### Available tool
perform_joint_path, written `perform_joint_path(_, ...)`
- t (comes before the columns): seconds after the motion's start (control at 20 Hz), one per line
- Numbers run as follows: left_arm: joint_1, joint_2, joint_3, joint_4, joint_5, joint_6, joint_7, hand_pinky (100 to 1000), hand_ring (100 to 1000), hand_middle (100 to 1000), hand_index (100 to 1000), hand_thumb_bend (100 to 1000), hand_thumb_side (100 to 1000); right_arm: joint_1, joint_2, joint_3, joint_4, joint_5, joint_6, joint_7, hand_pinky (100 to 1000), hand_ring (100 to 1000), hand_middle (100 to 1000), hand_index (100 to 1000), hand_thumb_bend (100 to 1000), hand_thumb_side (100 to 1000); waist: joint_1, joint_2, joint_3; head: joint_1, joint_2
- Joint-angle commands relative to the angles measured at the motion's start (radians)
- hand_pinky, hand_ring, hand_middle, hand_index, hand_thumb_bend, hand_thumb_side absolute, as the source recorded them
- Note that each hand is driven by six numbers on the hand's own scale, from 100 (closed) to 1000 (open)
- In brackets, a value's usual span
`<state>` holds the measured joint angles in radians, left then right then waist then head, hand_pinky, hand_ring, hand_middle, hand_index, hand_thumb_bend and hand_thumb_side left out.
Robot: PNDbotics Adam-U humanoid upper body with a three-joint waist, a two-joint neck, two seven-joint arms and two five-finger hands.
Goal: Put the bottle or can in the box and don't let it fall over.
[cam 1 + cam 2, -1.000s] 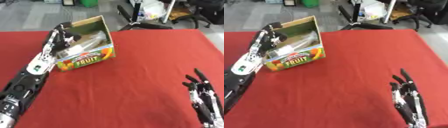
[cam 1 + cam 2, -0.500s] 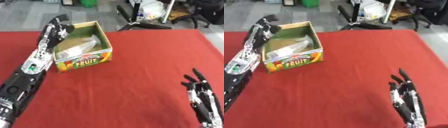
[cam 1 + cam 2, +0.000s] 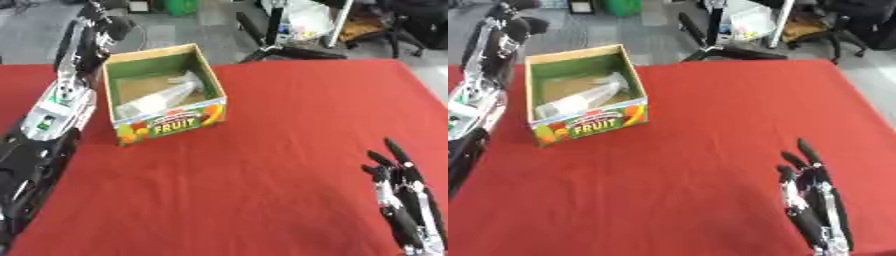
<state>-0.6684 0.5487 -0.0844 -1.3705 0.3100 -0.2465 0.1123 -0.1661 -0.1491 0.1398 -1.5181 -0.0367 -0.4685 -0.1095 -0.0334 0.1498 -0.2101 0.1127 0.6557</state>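
A clear plastic bottle [image 3: 162, 97] is inside the box [image 3: 164, 125]. It lies on its side on the brown floor of the box, slanting from the near left corner up toward the far right. It looks see-through and shiny, with a crinkly top end near the far wall.

The box is cardboard, green on the inside, with bright fruit pictures and the word FRUIT on its near side. It sits on the red surface [image 3: 262, 165], on the far left part.

The left hand [image 3: 98, 25] is up high beyond the far left corner of the box, off the bottle and not holding anything. Its fingers look a bit curled, but I cannot tell for sure if it is open or closed.

The right hand [image 3: 811, 200] rests at the near right corner, far from the box. Its fingers are straight and point up, so it is open.
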Motion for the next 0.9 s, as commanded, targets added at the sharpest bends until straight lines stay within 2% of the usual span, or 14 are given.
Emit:
perform_joint_path(0.05,0.041,0.046,0.048,-0.100,0.014,-0.021,0.034,767,655,742,820,906,613,0.000,-0.026,-0.016,-0.004,0.009,-0.001,-0.012,792,890,1000,950,100,470,0.006,-0.019,0.014,-0.016,-0.004)
perform_joint_path(0.2,0.120,0.044,0.080,-0.180,0.009,-0.020,0.069,749,622,721,814,868,609,0.009,-0.033,-0.028,-0.002,0.015,-0.003,-0.026,792,890,1000,950,100,470,0.013,-0.018,0.047,-0.037,-0.002)
perform_joint_path(0.45,0.250,0.007,0.122,-0.310,-0.055,0.031,0.118,728,592,706,813,833,619,0.016,-0.042,-0.046,-0.001,0.026,-0.004,-0.046,792,890,1000,950,100,470,0.016,-0.014,0.085,-0.073,-0.007)
perform_joint_path(0.65,0.356,-0.063,0.162,-0.389,-0.120,0.070,0.129,722,574,691,813,816,619,0.020,-0.045,-0.055,-0.002,0.033,-0.003,-0.059,792,890,1000,950,100,470,0.015,-0.015,0.099,-0.076,-0.009)
perform_joint_path(0.9,0.487,-0.175,0.215,-0.465,-0.201,0.061,0.151,718,559,676,813,793,618,0.031,-0.045,-0.055,0.002,0.038,-0.001,-0.063,792,890,1000,950,100,470,0.016,-0.028,0.103,-0.073,0.001)
